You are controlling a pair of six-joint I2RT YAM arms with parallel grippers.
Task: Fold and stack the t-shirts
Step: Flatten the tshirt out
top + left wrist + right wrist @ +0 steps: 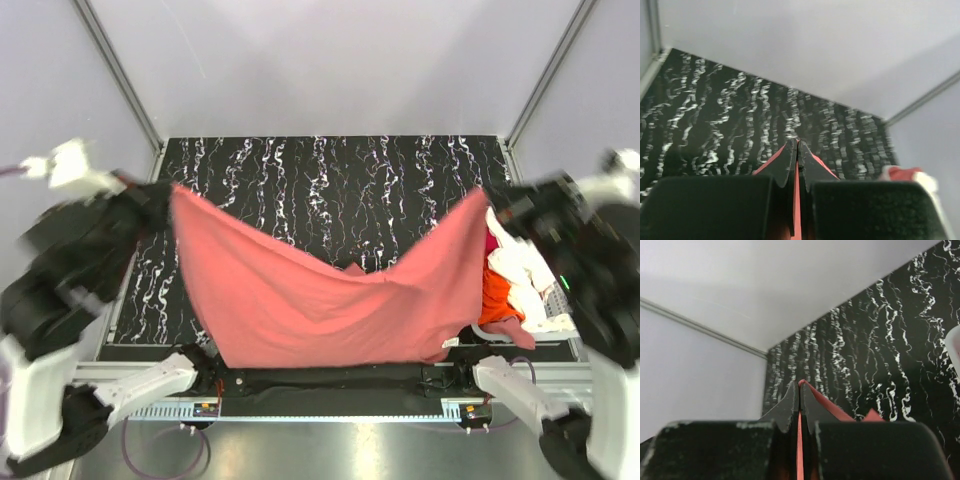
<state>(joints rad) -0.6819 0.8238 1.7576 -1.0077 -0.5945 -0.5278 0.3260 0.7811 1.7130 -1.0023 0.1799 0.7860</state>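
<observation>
Top view: the left hand [160,197] and the right hand [497,207], raised at mid-left and mid-right, each pinch a corner of the salmon-pink t-shirt [320,300]. It sags between them over the worktop [330,170]. The other t-shirts [505,275] lie heaped at the right edge.

Left wrist view: jaws closed tight on pink cloth.

Right wrist view: likewise.

The step looks like spreading. Next, the shirt needs lowering flat and taut.

The salmon-pink t-shirt [300,300] was soft matt cloth; the bench [330,180] was smooth, black with white veining; at three o'clock the orange t-shirt [497,297] looked matt.
</observation>
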